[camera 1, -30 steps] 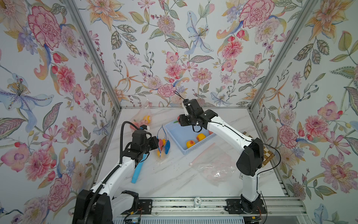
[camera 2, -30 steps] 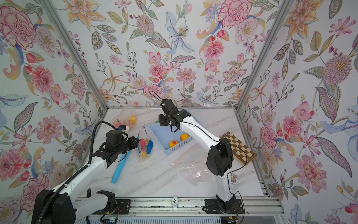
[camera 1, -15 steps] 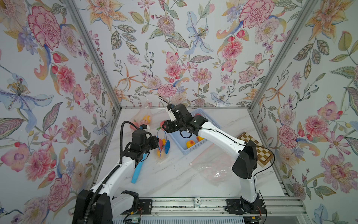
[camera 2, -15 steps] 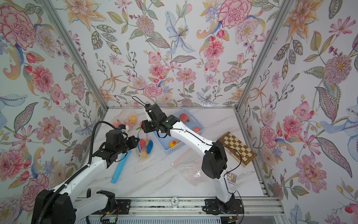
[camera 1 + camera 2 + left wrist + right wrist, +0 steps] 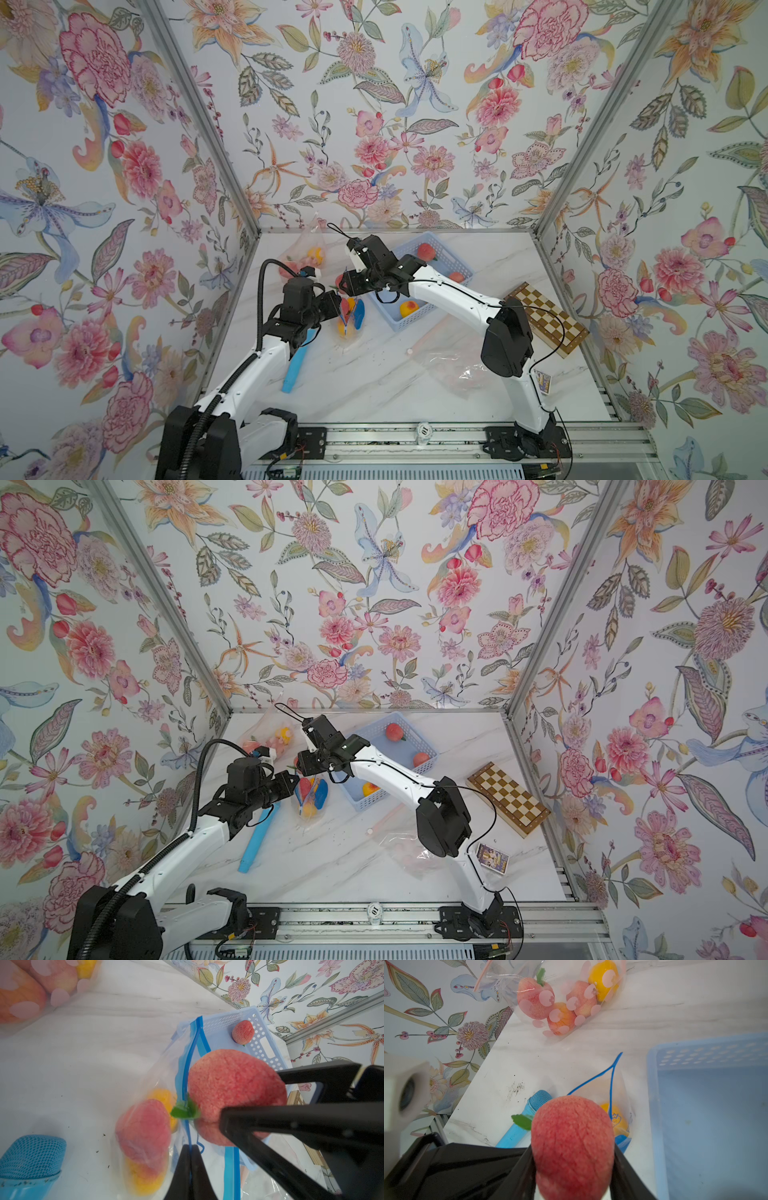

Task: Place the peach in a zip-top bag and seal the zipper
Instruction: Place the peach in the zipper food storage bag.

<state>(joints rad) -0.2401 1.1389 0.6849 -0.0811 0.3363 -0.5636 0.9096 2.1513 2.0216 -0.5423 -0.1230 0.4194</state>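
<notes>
My right gripper [image 5: 573, 1167] is shut on a red peach [image 5: 573, 1142] with a green leaf. It holds the peach just above the open mouth of the clear zip-top bag [image 5: 616, 1093] with the blue zipper. In the left wrist view the peach [image 5: 234, 1088] sits against the zipper strip [image 5: 187, 1068]. My left gripper [image 5: 190, 1147] is shut on that zipper edge and holds the bag [image 5: 351, 316] upright. A red and yellow peach [image 5: 143, 1130] lies inside the bag. In both top views the two grippers [image 5: 343, 286] [image 5: 291, 781] meet left of the basket.
A blue perforated basket [image 5: 461, 266] with four peaches stands just right of the bag. A dotted bag of fruit [image 5: 562, 1001] lies by the back left wall. A blue microphone [image 5: 297, 365], an empty clear bag [image 5: 457, 365], a chessboard [image 5: 548, 320] and a small card box [image 5: 492, 857] lie around.
My right arm has swung left from over the basket, carrying the peach to the bag's mouth. The left arm and the bag have stayed put.
</notes>
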